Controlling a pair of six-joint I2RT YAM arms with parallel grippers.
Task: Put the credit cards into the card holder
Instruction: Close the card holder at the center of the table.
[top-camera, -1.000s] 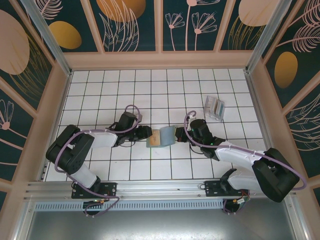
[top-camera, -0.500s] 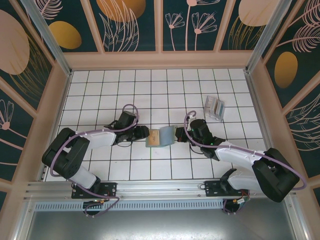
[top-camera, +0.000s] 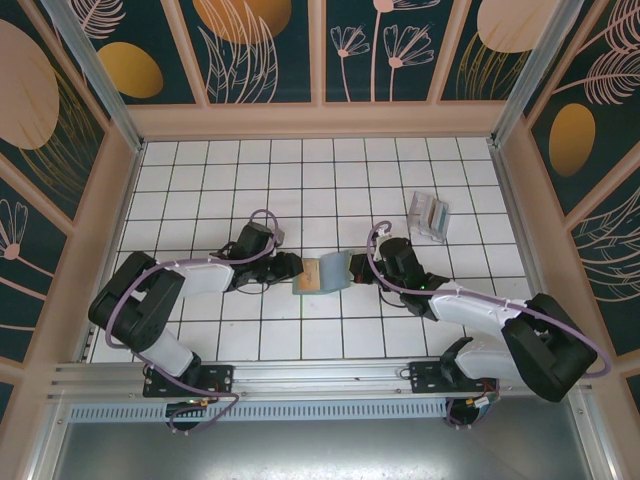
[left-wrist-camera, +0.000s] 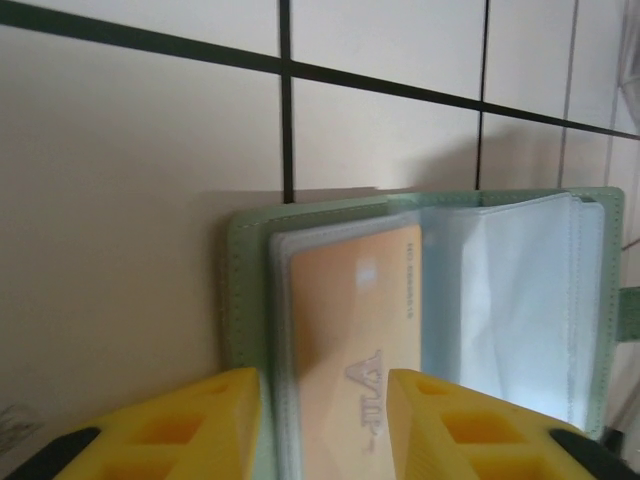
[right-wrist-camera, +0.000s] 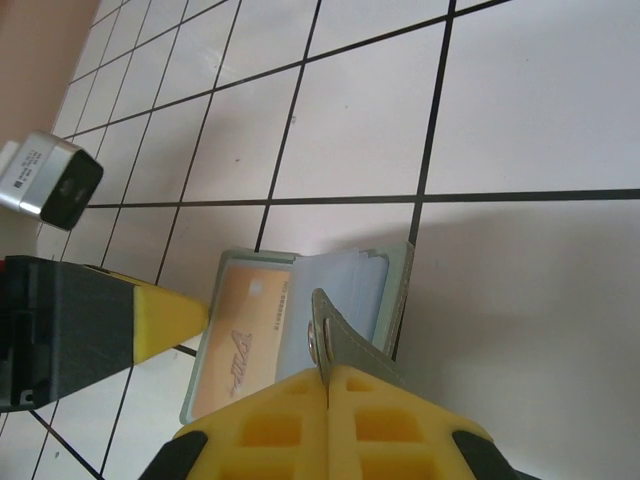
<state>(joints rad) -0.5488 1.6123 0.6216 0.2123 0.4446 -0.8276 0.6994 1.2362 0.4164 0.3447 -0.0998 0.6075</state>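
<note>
Top external view: card holder (top-camera: 335, 268) lying open on the tiled table (top-camera: 200, 170), between both grippers, its opened span running left to right. Tan-orange card (left-wrist-camera: 350, 330) sitting under a clear sleeve (left-wrist-camera: 500, 300) page, long axis running across the left gripper's reach. Left gripper (top-camera: 294, 270): jaws standing apart, flanking the card's near end; grasping or not, cannot tell. Right gripper (right-wrist-camera: 328, 375): clenching the holder's snap strap (right-wrist-camera: 340, 340). Clear plastic stand (top-camera: 430, 215) standing well apart, far right

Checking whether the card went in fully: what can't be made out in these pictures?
Left wrist view: orange card's lower end cut off by the bottom edge, between the left pincer's fingers; its print is blurred.
Right wrist view: strap's end hidden inside the shut right pincer.
Top view: clear stand's contents too small.
</note>
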